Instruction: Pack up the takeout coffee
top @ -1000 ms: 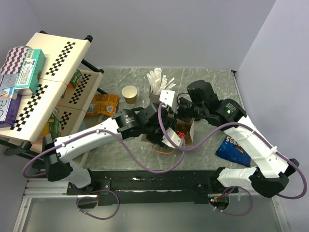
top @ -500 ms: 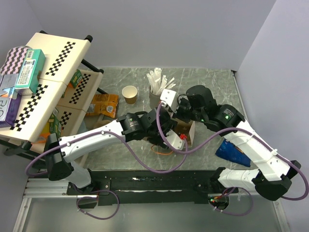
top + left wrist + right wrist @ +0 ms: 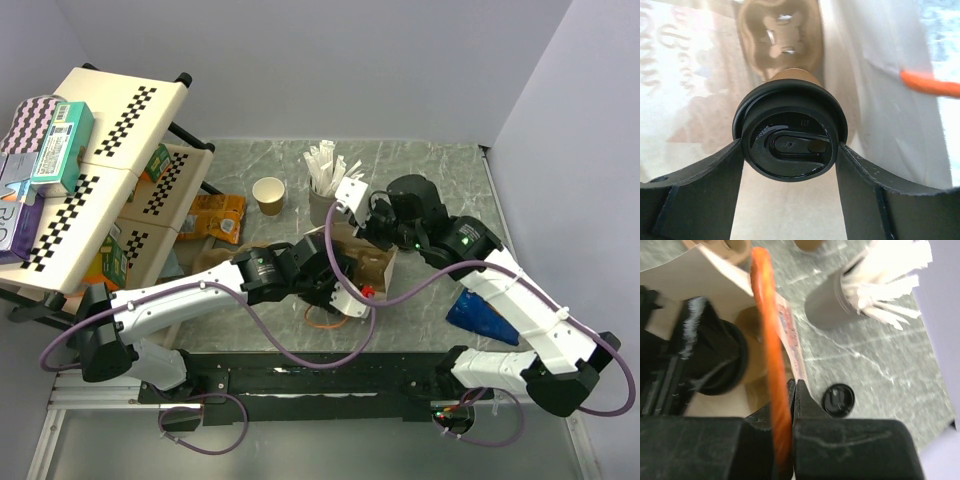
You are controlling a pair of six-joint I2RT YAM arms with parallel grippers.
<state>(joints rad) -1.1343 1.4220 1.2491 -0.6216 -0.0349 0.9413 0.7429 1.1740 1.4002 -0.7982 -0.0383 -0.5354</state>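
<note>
My left gripper [image 3: 790, 150] is shut on a kraft coffee cup with a black lid [image 3: 790, 142], one finger [image 3: 705, 180] on each side of the lid. It holds the cup inside a white paper bag [image 3: 378, 262], above the brown moulded carrier [image 3: 780, 35] at the bag's bottom. My right gripper [image 3: 794, 390] is shut on the bag's rim [image 3: 790, 335], beside the orange handle [image 3: 767, 340]. A second kraft cup [image 3: 268, 195], open and without a lid, stands on the table. A loose black lid [image 3: 838, 401] lies on the table beside the bag.
A grey cup of white sticks [image 3: 322, 195] stands just behind the bag. A blue snack bag [image 3: 482, 315] lies at the right. A shelf rack [image 3: 110, 150] with boxes and snack packets fills the left side. The bag's other orange handle [image 3: 930, 82] hangs at the near side.
My left gripper has moved towards the near edge and deeper into the bag with the cup. My right gripper has pulled the bag's rim back and left, and the bag mouth is wider.
</note>
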